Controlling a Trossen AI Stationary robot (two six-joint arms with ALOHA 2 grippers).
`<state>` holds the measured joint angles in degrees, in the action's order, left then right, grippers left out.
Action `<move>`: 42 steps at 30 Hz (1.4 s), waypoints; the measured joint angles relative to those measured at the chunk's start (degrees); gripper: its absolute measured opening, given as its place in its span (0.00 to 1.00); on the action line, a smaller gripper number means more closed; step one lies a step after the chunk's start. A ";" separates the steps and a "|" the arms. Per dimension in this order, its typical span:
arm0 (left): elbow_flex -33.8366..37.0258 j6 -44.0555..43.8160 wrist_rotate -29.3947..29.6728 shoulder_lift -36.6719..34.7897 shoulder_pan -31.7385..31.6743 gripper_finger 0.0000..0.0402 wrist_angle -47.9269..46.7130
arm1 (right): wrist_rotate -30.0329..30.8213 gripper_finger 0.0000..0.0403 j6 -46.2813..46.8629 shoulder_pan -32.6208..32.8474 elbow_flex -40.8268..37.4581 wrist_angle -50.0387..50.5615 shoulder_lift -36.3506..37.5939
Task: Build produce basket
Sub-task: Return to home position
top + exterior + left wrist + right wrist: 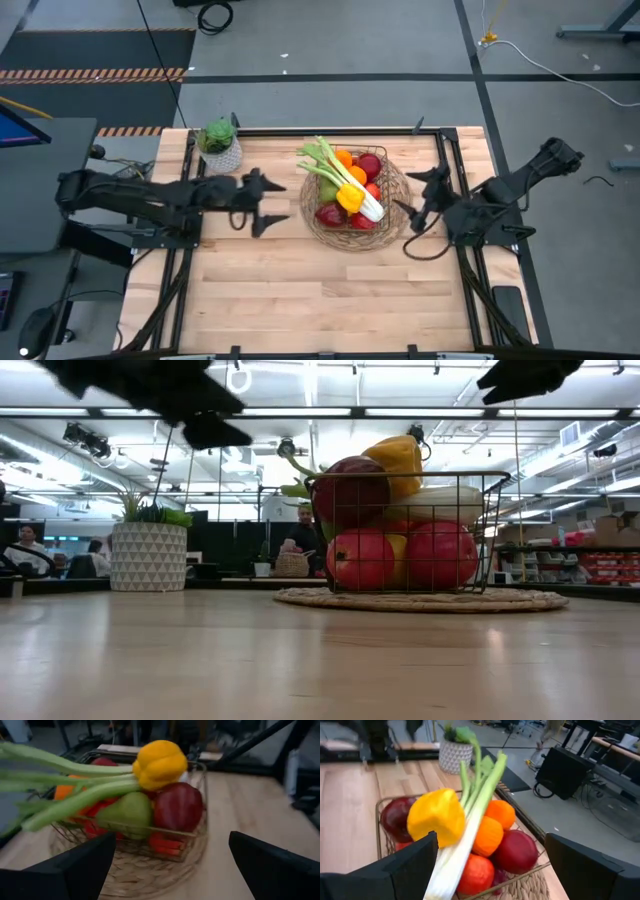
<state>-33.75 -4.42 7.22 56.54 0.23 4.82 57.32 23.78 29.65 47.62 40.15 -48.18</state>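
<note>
The wire basket (396, 186) stands on a round woven mat (420, 600) at the table's middle right. It holds red apples (360, 560), oranges (489, 836), a green pear (129, 810), a yellow pepper (350, 198) and a long white-green leek (340, 176) lying across the top of the pile. My left gripper (272, 202) is open and empty, left of the basket. My right gripper (415, 195) is open and empty, right of the basket. Both are above the table.
A green plant in a white patterned pot (219, 146) stands at the table's far left, close behind my left gripper. Bare wood (320, 290) lies along the near half of the table. People show in the room beyond.
</note>
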 joint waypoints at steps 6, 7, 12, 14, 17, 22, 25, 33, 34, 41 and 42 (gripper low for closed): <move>10.07 -1.02 0.98 -8.26 4.75 0.99 8.17 | 0.66 0.89 2.12 0.20 -1.86 2.09 6.75; 11.07 -1.02 1.61 -8.99 5.57 0.99 9.41 | 0.73 0.88 2.16 0.38 -2.69 2.05 7.85; 19.17 -1.00 4.17 -13.62 9.47 0.99 16.99 | 2.82 0.82 5.76 2.01 -8.50 2.06 13.39; 23.37 -1.25 4.44 -14.86 10.59 0.99 23.71 | 3.61 0.80 7.26 2.69 -11.24 1.92 15.93; 29.85 -1.34 4.31 -17.36 11.02 0.99 32.75 | 4.97 0.77 8.63 3.63 -15.36 0.22 19.29; 33.12 -0.77 -0.90 -20.19 10.93 0.99 36.07 | 4.95 0.74 3.72 5.46 -22.68 -8.28 24.00; 33.22 0.60 -1.55 -21.25 10.76 0.99 36.33 | 5.82 0.72 -1.17 6.54 -27.00 -14.40 26.97; 33.22 0.73 -3.08 -26.71 9.62 0.99 30.07 | 3.92 0.70 -15.17 8.22 -36.43 -33.85 36.07; 33.22 1.08 -3.42 -27.65 9.45 0.99 29.24 | 2.55 0.70 -17.80 8.43 -37.70 -36.44 37.25; 33.22 1.21 -7.59 -34.40 6.98 0.99 21.22 | -0.51 0.70 -29.97 9.10 -44.36 -42.76 46.32; 33.22 0.61 -7.60 -35.24 6.51 0.99 19.75 | -1.28 0.70 -30.74 9.09 -44.96 -42.78 47.52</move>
<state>-0.54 -3.80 -0.38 21.30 6.73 24.57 56.03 -6.96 38.75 2.66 -2.64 -0.66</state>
